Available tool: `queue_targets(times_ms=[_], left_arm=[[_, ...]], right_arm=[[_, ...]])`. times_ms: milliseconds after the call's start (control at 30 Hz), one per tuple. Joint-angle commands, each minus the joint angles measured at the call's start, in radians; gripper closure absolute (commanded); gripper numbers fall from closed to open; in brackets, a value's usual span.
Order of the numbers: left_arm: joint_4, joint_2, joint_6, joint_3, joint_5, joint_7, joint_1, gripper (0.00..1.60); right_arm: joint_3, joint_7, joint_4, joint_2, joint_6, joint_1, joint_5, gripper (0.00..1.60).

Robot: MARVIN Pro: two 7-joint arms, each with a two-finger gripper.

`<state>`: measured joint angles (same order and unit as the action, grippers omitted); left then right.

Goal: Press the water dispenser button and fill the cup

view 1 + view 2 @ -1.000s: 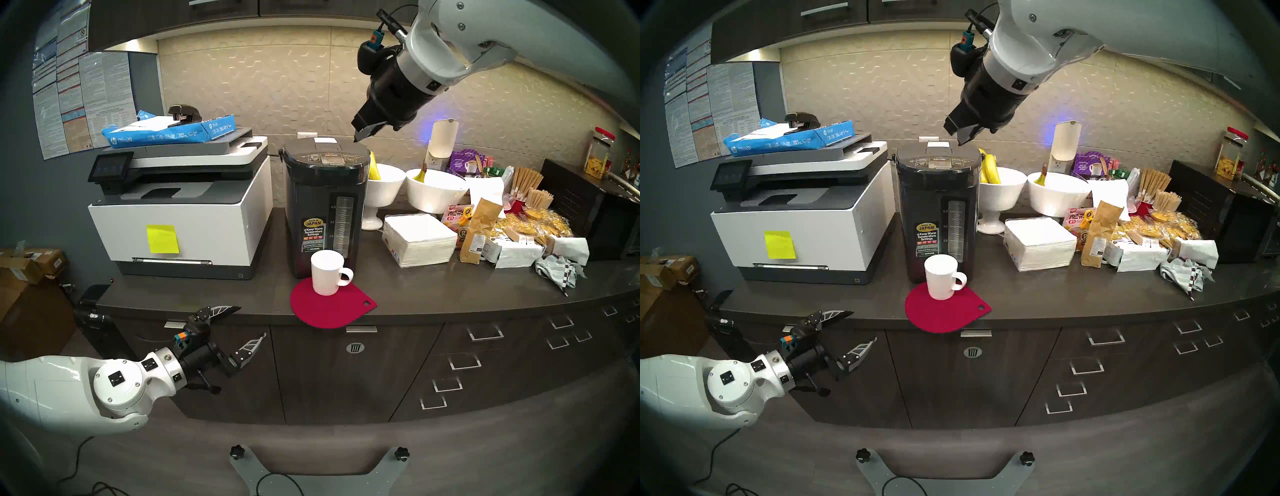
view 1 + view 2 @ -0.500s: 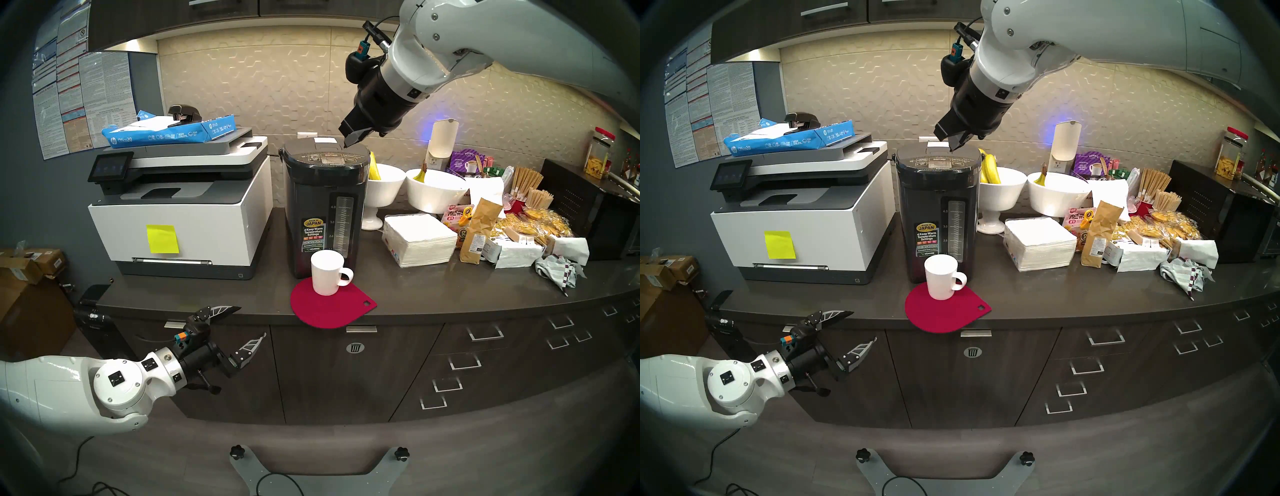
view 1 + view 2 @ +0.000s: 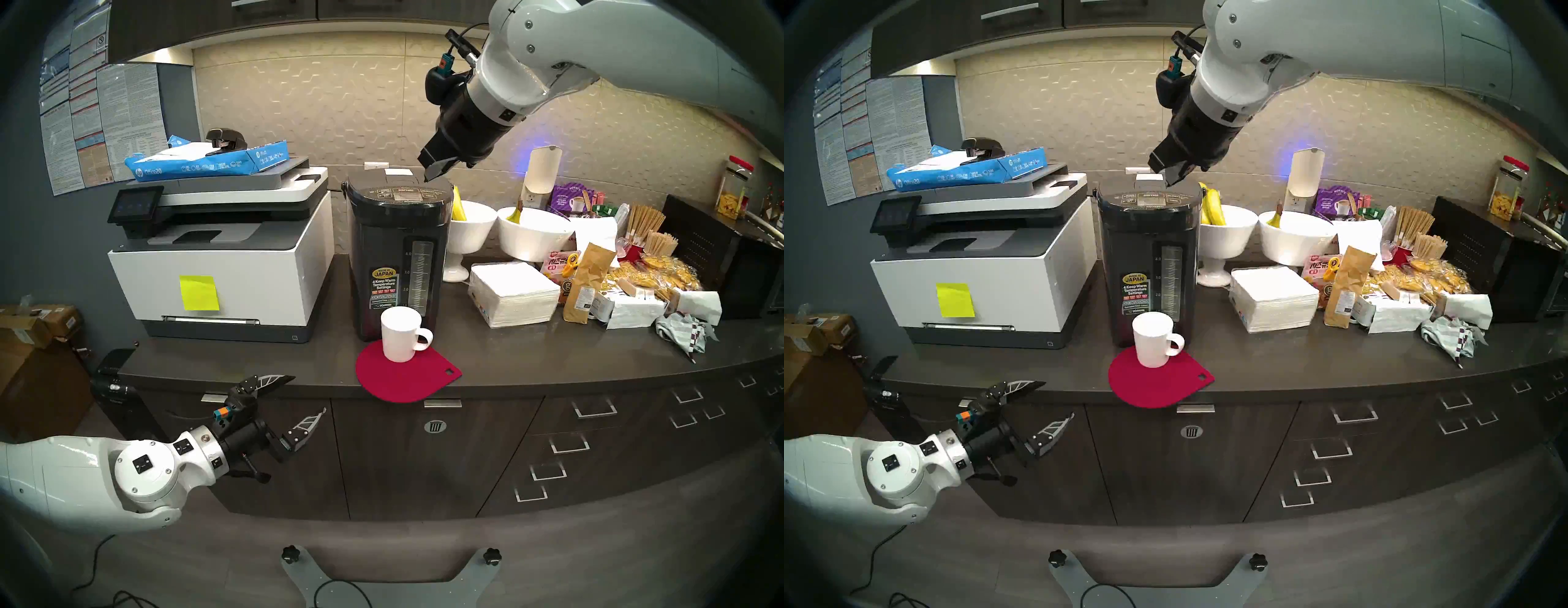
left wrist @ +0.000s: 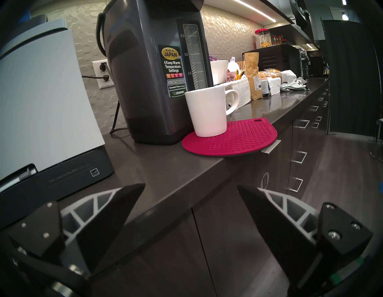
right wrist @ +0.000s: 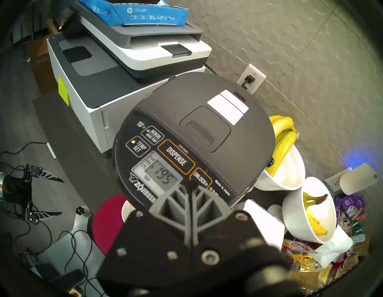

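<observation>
A: Dark grey countertop (image 3: 551,352) under a pale hexagon-tiled wall; what stands on it?

B: At the middle, the tall dark grey water dispenser (image 3: 396,254) with its clear gauge window, and just at its 9 o'clock a white-and-grey printer (image 3: 220,254), a narrow gap between them. A plain white ceramic cup (image 3: 401,334) stands against the dispenser's front on a round red silicone mat (image 3: 403,378), handle toward 3 o'clock. The mat overhangs the counter's front edge.

A: And the arms?

B: The right gripper (image 5: 189,187), fingers pressed together with nothing held, hovers at the lid's 3 o'clock rim, tips over the small UNLOCK key (image 5: 200,178). The wide dark DISPENSE button (image 5: 176,156) lies bare beside it. The left gripper (image 3: 303,395) hangs low, off the counter's front edge at 7 o'clock, jaws spread wide and empty, well apart from the cup.

A: Free room?

B: Bare counter stretches in front of the printer; at 3 o'clock, white footed bowls (image 3: 471,225) and a white napkin stack (image 3: 513,293) crowd in.
</observation>
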<state>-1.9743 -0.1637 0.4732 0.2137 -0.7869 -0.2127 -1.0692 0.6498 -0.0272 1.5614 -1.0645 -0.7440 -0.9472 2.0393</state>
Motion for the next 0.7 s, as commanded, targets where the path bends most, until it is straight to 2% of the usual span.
queue_targets(times_ms=[0, 33, 167, 200, 333, 667], left_arm=[[-0.003, -0.002, 0.005, 0.008, 0.002, 0.002, 0.008, 0.0], [-0.003, -0.002, 0.005, 0.008, 0.002, 0.002, 0.008, 0.0], [-0.003, -0.002, 0.005, 0.007, 0.002, 0.001, 0.009, 0.0], [-0.004, -0.002, 0.004, 0.007, 0.002, 0.001, 0.009, 0.0], [-0.003, -0.002, 0.005, 0.006, 0.002, 0.001, 0.01, 0.0], [-0.003, -0.002, 0.006, 0.004, 0.002, 0.001, 0.011, 0.0]], right_arm=[[-0.004, -0.01, -0.021, 0.027, 0.027, -0.015, -0.016, 0.4], [-0.003, -0.004, -0.025, 0.029, 0.024, -0.016, -0.02, 0.0], [-0.007, 0.015, -0.071, 0.026, 0.032, -0.014, -0.042, 0.0], [-0.024, 0.021, -0.105, 0.027, 0.067, -0.009, -0.048, 0.0], [-0.029, 0.048, -0.149, 0.013, 0.065, -0.006, -0.061, 0.0], [-0.029, 0.106, -0.179, 0.004, 0.07, 0.003, -0.097, 0.0]])
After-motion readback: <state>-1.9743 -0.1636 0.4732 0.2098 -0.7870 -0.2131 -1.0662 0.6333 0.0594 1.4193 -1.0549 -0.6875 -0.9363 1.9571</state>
